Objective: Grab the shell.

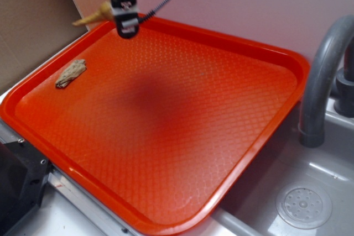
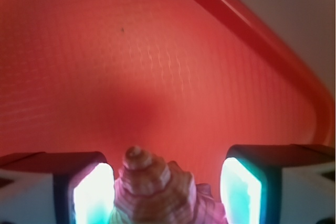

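Note:
The shell (image 1: pixel 95 14) is tan-yellow and spiral, with its long pointed tip sticking out to the left. It hangs in the air above the far left corner of the orange tray (image 1: pixel 260 136). My gripper (image 1: pixel 127 27) is shut on it and holds it clear of the tray. In the wrist view the ribbed shell (image 2: pixel 149 187) sits between my two fingers, close against the left pad (image 2: pixel 92 198) and the right pad (image 2: pixel 240 195). My gripper (image 2: pixel 165 184) is well above the tray floor (image 2: pixel 157 66).
A flat, rough greyish-brown piece (image 1: pixel 71 73) lies on the tray near its left rim. A grey faucet (image 1: pixel 323 75) rises at the right over a sink with a round drain (image 1: pixel 303 205). A wall stands behind the tray.

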Robot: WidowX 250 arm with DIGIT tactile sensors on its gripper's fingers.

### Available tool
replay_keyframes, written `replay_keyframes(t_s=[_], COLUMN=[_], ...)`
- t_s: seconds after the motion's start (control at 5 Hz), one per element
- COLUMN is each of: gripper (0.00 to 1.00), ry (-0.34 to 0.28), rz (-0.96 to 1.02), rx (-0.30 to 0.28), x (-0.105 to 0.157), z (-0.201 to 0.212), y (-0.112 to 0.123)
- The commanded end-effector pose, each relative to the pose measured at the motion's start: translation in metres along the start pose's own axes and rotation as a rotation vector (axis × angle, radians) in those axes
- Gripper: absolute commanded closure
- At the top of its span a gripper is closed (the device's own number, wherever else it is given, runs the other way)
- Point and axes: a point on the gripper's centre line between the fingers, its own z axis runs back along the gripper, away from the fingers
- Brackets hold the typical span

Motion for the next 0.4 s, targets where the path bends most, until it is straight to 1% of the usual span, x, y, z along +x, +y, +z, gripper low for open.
replay_keyframes(t_s=[0.0,0.2], gripper=[1.00,1.00], ry=[-0.079,-0.173], rz=[0.353,0.322], rx=[-0.081,-0.122], x=[-0.0346,-0.0443], z=[0.0608,0.0630], y=[-0.0004,-0.0036])
